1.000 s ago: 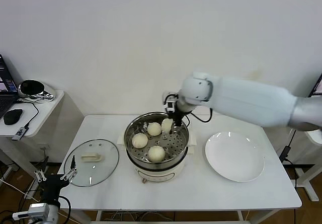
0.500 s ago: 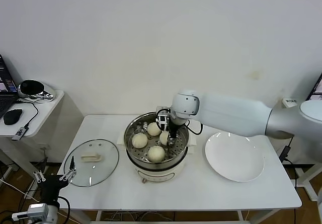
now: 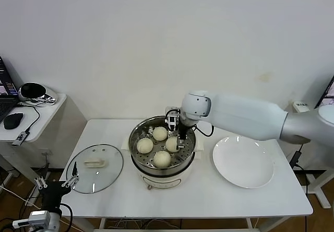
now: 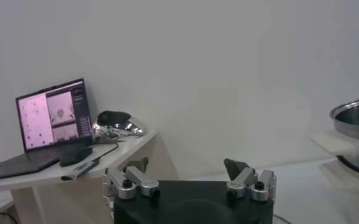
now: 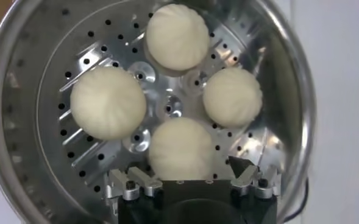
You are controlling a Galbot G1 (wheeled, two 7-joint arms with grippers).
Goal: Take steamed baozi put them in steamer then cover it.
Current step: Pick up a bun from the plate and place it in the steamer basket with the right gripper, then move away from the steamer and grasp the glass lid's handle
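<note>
The steamer point(image 3: 136, 159) stands mid-table with several baozi on its perforated tray: one at the back point(image 3: 159, 133), one on the left point(image 3: 145, 145), one at the front point(image 3: 162, 159) and one on the right point(image 3: 171, 144). My right gripper point(image 3: 180, 136) hangs open just over that right-hand baozi point(image 5: 180, 146), which lies on the tray between the spread fingers point(image 5: 245, 173) with a gap on one side. The cover point(image 3: 107, 177), a glass lid with a cream handle point(image 3: 94, 163), lies flat on the table left of the steamer. My left gripper point(image 4: 185, 165) is parked open, off the table's front left corner.
A bare white plate point(image 3: 243, 161) sits to the right of the steamer. On the far left a side table point(image 3: 44, 112) holds a laptop point(image 4: 51, 115) and a mouse point(image 3: 13, 120). The steamer's wall point(image 4: 357, 125) shows far off in the left wrist view.
My right gripper came down into the steamer with a baozi and opened. That baozi now rests on the tray, and the gripper has lifted slightly. The left arm has not moved.
</note>
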